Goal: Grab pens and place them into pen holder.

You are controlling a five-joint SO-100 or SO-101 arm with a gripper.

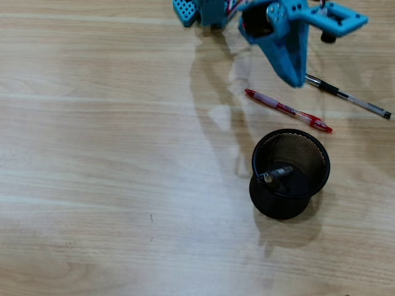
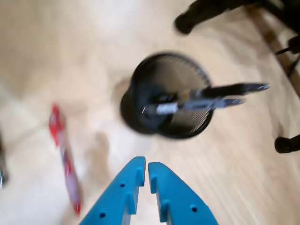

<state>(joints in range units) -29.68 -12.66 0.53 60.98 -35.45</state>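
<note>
A black mesh pen holder [image 1: 290, 174] stands on the wooden table and has pens inside it. In the wrist view the holder [image 2: 171, 96] shows two pens [image 2: 206, 97] leaning out to the right. A red pen [image 1: 287, 110] lies on the table just above the holder; in the wrist view it [image 2: 64, 157] lies at the left. A black-and-clear pen [image 1: 349, 96] lies at the right. My blue gripper [image 1: 295, 79] hangs above the table between the two loose pens. Its jaws are shut and empty [image 2: 146, 165].
The arm's blue base [image 1: 203, 11] is at the top edge. Dark chair legs [image 2: 201, 11] and casters [image 2: 287, 144] show at the top and right of the wrist view.
</note>
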